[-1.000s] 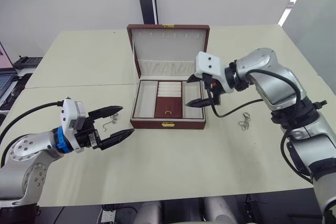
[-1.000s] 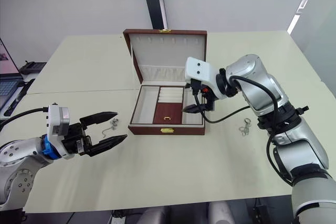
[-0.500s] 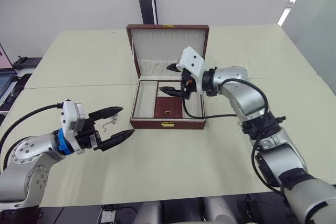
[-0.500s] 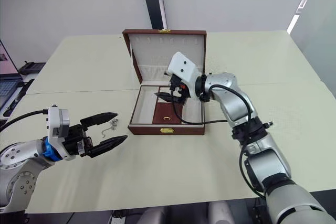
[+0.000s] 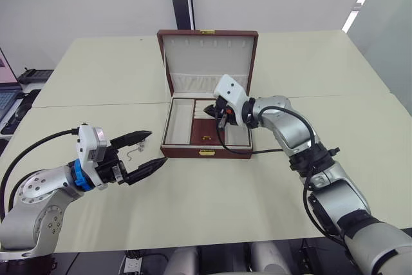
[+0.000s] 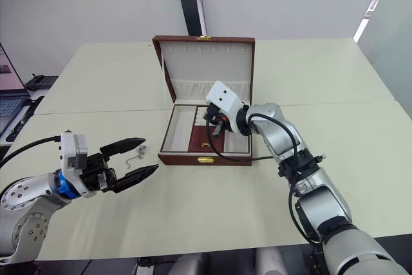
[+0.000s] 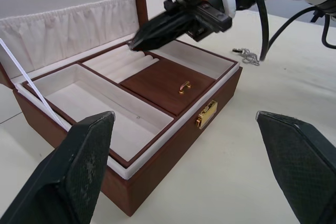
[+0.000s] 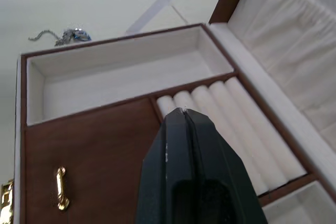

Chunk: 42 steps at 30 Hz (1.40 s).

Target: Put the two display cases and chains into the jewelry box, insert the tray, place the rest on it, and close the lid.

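Two grippers frame the jewelry box [image 5: 206, 133], whose lid [image 5: 207, 59] stands open with the tray [image 7: 142, 85] already seated inside. The right gripper [image 7: 152, 30] hangs over the tray's ring rolls, fingers pressed together and empty; the left gripper [image 5: 141, 151] waits left of the box, fingers spread — a chain [image 5: 133, 152] lies there. Light, limp and slippery, it probably wants pinching at its bunched middle.

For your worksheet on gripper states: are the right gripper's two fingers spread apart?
No. The right gripper has its fingers pressed together over the ring rolls.
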Motion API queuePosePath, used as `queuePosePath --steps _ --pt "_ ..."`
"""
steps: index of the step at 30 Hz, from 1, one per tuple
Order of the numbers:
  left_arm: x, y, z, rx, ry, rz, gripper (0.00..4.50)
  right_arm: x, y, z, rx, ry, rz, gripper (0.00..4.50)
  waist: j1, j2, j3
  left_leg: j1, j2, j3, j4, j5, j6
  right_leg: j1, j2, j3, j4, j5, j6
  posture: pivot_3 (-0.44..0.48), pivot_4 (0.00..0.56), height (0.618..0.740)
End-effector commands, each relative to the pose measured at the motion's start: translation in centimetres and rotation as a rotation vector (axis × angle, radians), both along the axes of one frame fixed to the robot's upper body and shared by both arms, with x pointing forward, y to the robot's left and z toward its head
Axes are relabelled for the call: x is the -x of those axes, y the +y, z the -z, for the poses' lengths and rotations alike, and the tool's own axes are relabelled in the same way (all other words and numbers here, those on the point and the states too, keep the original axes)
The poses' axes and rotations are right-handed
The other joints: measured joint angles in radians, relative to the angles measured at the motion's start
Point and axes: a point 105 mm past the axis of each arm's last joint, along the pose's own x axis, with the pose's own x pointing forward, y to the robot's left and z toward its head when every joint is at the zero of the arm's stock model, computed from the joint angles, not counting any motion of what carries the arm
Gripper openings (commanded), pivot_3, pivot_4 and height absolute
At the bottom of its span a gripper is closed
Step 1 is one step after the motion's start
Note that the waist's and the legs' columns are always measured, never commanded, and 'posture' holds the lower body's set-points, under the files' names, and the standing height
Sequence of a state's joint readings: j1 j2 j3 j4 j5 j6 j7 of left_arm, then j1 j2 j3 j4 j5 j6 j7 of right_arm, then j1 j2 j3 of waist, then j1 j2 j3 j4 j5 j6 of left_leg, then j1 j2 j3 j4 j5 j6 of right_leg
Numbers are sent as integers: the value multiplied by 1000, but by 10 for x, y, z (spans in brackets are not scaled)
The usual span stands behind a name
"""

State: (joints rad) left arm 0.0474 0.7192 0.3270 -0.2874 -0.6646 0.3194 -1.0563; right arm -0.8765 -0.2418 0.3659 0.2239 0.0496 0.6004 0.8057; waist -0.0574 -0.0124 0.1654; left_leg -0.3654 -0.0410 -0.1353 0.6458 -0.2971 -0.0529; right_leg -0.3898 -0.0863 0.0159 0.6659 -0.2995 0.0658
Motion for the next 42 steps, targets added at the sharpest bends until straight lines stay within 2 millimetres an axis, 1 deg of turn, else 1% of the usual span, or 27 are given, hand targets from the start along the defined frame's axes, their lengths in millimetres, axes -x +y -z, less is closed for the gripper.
queuePosePath --steps 1,7,10,11,12,14,15,17,19,21,22,23,26,28,30,31,34,37,39,41,42 --pt "2 -8 -9 -6 -42 30 4500 2 3 -2 25 -26 -15 11 -2 0 0 0 0 0 0 0 0 0 0 0 0 0 0 0 150 740" --pt "0 -8 -9 -10 -41 29 4500 5 0 22 116 -8 -32 11 -1 0 -1 1 0 0 0 0 0 0 0 0 0 0 0 0 150 740" --pt "0 -8 -8 -12 -40 27 4500 7 2 21 112 -35 -50 11 -1 0 -1 1 0 0 0 0 0 0 0 0 0 0 0 0 150 740" --pt "0 -7 -8 -12 -39 25 4500 8 4 15 88 -60 -61 11 -1 0 -1 1 0 0 0 0 0 0 0 0 0 0 0 0 150 740" --pt "0 -6 -7 -12 -37 21 4500 10 8 5 48 -83 -80 11 -1 0 -1 1 0 0 0 0 0 0 0 0 0 0 0 0 150 740" --pt "-2 -2 -6 -11 -37 -2 4500 8 8 -17 -29 -136 -69 11 -1 0 -1 1 0 0 0 0 0 0 0 0 0 0 0 0 150 740" --pt "-4 1 -6 -7 -39 -24 4500 7 5 -28 -62 -166 -57 11 -1 0 -1 1 0 0 0 0 0 0 0 0 0 0 0 0 150 740" --pt "-11 15 -6 1 -49 -115 4500 12 -6 -50 -129 -228 -43 11 0 0 -1 0 0 0 0 0 0 0 0 0 0 0 0 0 150 740" --pt "-16 30 -6 6 -55 -207 4500 18 -22 -62 -153 -273 -22 11 2 0 -1 0 0 0 0 0 0 0 0 0 0 0 0 0 150 740" --pt "-18 44 -5 15 -58 -277 4500 26 -40 -66 -147 -322 -5 11 6 0 -1 0 0 -1 0 0 0 0 0 0 -1 0 0 0 150 740" --pt "-22 59 -2 -3 -51 -363 4500 30 -57 -68 -150 -347 39 11 8 -1 -1 0 0 -1 0 0 0 1 0 0 -1 0 0 0 150 740" --pt "-23 69 1 -18 -45 -423 4500 34 -69 -68 -149 -363 71 11 15 -1 -1 0 0 -1 0 0 0 1 0 0 -1 0 0 0 150 740" --pt "-25 92 10 -65 -24 -541 4500 45 -101 -68 -141 -395 165 11 24 -1 -1 0 -1 0 0 0 1 1 0 0 -1 0 0 0 150 740" --pt "-23 114 15 -54 -4 -648 4500 54 -143 -60 -125 -407 301 11 27 -1 -1 0 -1 0 0 0 1 1 0 0 -1 0 1 0 150 740" --pt "-18 130 20 -43 14 -706 4500 64 -169 -54 -110 -399 386 11 28 -1 -1 0 -1 0 0 -1 1 1 0 0 -1 0 1 0 150 740" --pt "-16 136 23 -41 18 -718 4500 68 -175 -51 -102 -394 407 11 27 -1 -1 0 -1 0 0 -1 1 1 0 0 -1 0 1 0 150 740" --pt "-4 156 35 -67 35 -778 4500 90 -217 -26 -56 -358 560 11 27 -2 -2 1 -1 1 0 -2 3 2 0 0 -1 0 1 0 150 740" --pt "9 170 50 -99 72 -825 4500 112 -247 -2 -48 -303 698 11 27 -3 -2 1 -1 1 -1 -2 3 2 0 0 -1 0 1 0 150 740" --pt "16 174 58 -109 95 -838 4500 123 -260 9 -38 -281 753 11 26 -3 -2 1 -1 2 0 -2 4 3 0 1 -1 0 1 0 150 740" --pt "21 175 63 -111 114 -840 4500 133 -271 21 -29 -254 801 400 27 -3 -2 2 -1 2 0 -3 4 4 0 1 -1 0 1 0 150 740" --pt "23 174 64 -106 122 -839 4500 137 -276 27 -28 -240 824 519 27 -3 -3 3 -1 1 0 -3 5 4 0 0 -1 1 1 0 150 740"
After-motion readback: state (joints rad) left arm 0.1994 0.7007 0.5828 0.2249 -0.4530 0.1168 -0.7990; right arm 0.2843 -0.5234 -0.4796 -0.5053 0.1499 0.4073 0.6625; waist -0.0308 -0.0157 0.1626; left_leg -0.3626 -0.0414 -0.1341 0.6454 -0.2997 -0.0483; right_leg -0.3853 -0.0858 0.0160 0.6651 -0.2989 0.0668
